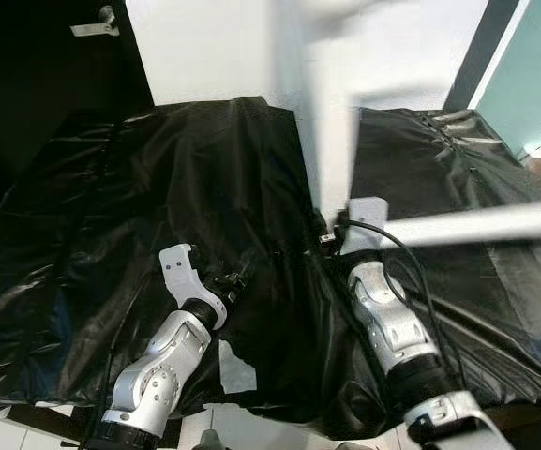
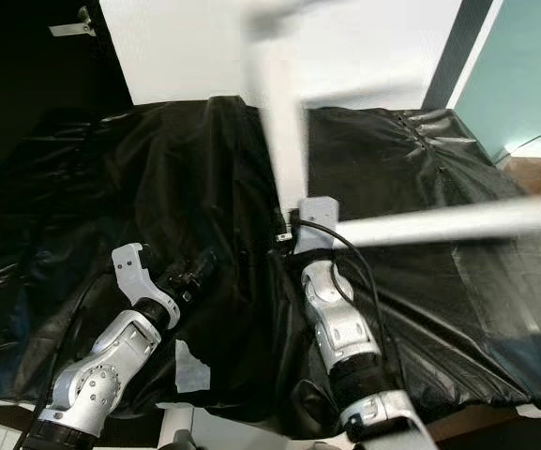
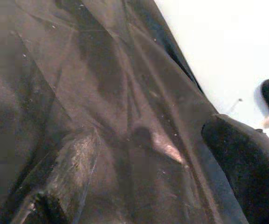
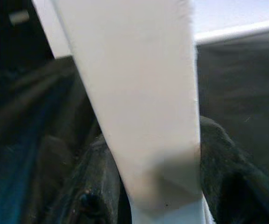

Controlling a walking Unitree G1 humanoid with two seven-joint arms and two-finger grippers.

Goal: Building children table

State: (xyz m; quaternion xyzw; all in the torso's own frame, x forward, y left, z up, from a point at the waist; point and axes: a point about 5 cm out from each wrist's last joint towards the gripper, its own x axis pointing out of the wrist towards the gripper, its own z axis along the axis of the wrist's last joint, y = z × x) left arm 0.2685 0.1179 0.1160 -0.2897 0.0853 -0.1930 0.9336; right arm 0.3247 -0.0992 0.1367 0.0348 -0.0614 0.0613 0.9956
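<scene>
A white table frame, blurred, stands up from the black plastic sheet; one bar rises upright and another bar runs off to the right. My right gripper is shut on the foot of the upright bar, with a black finger on either side of it. My left gripper lies low over the sheet to the left of the frame. Its two fingers are open, with only the sheet between them.
The crumpled black sheet covers the whole surface ahead and has a pale tape patch near my left arm. Behind it are a white wall, a dark door with a handle at the left and a teal panel at the right.
</scene>
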